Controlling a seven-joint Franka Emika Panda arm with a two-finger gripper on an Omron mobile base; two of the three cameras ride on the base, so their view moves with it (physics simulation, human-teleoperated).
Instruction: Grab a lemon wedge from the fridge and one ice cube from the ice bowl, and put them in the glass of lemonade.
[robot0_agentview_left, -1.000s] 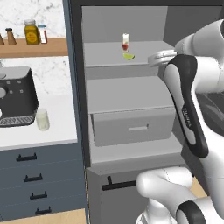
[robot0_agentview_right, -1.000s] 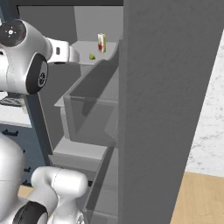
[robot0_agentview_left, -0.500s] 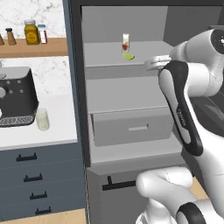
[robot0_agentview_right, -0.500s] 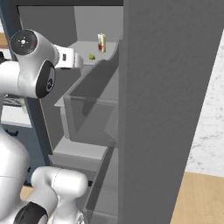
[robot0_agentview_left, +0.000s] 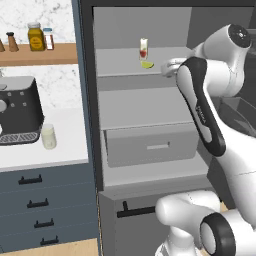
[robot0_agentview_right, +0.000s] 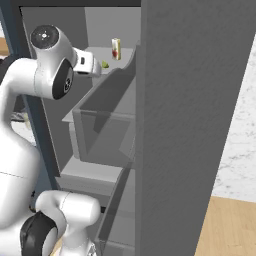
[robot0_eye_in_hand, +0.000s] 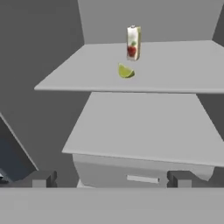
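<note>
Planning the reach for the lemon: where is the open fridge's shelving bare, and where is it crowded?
The middle pale grey shelf lies bare above the drawer. On the upper shelf, the tiny yellow-green lemon wedge sits just before the small pale carton; both flanks are free.

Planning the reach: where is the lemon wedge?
The lemon wedge lies on the fridge's upper shelf, just in front of the small carton.

Both base cams sit behind the arm, left and right, facing the open fridge (robot0_agentview_left: 145, 95); the hand cam looks in closer at those shelves.
</note>
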